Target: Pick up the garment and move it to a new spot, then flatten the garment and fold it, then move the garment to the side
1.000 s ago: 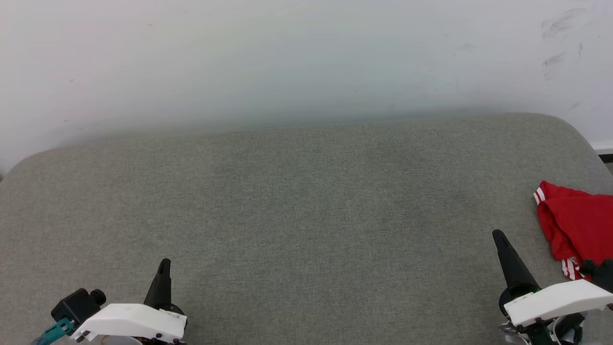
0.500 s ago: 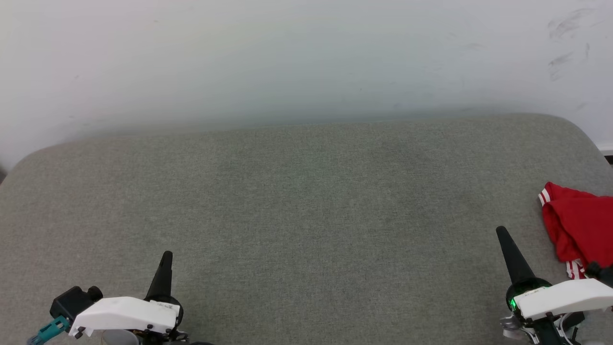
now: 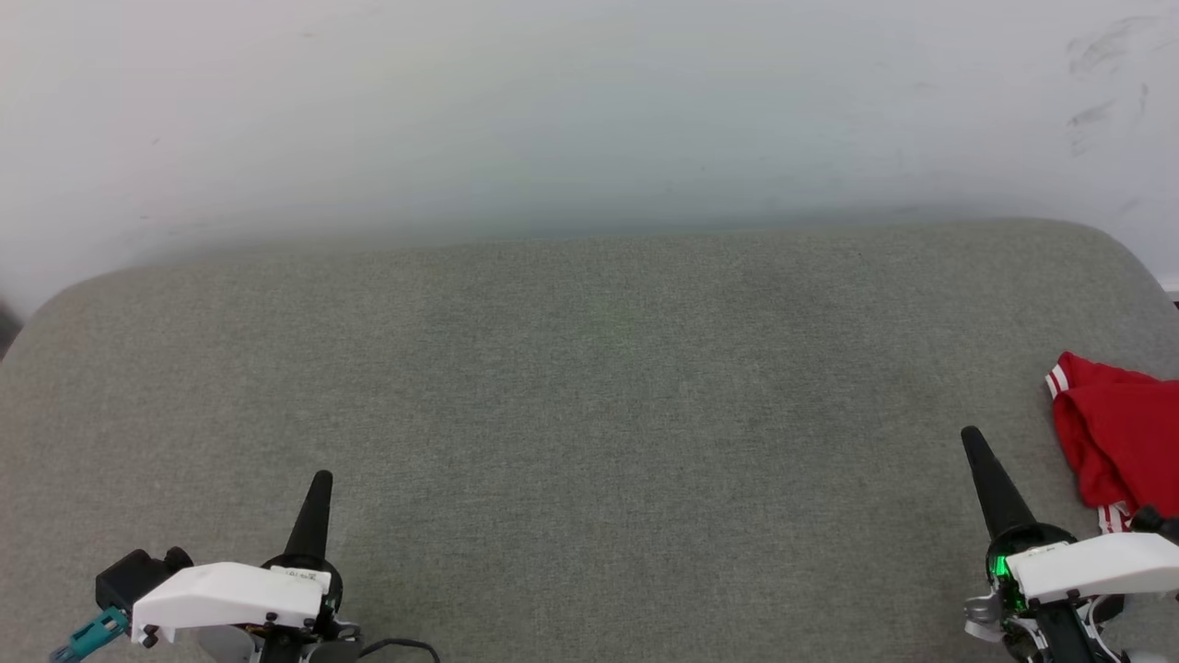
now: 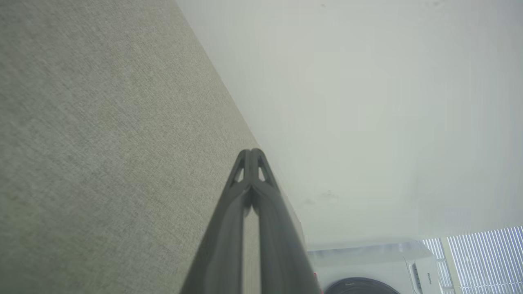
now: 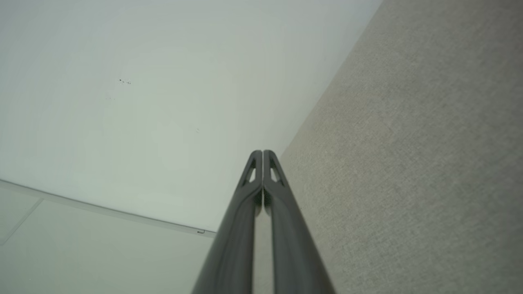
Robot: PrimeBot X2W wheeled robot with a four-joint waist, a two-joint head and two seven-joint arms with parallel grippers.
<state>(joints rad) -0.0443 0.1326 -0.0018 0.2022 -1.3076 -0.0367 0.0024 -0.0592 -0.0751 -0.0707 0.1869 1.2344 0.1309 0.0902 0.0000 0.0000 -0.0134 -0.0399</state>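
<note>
The crumpled red soft-fabric garment with striped white trim (image 3: 1119, 433) lies at the right edge of the grey woven cushion (image 3: 589, 405). The tapered dark left gripper (image 3: 320, 481) and right gripper (image 3: 971, 436) are pressed together, empty.

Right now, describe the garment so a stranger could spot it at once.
A wide grey fabric surface runs along a white wall. At its right edge, beside the right gripper, lies a crumpled garment. It alone is bright red, with red-white striped trim.
</note>
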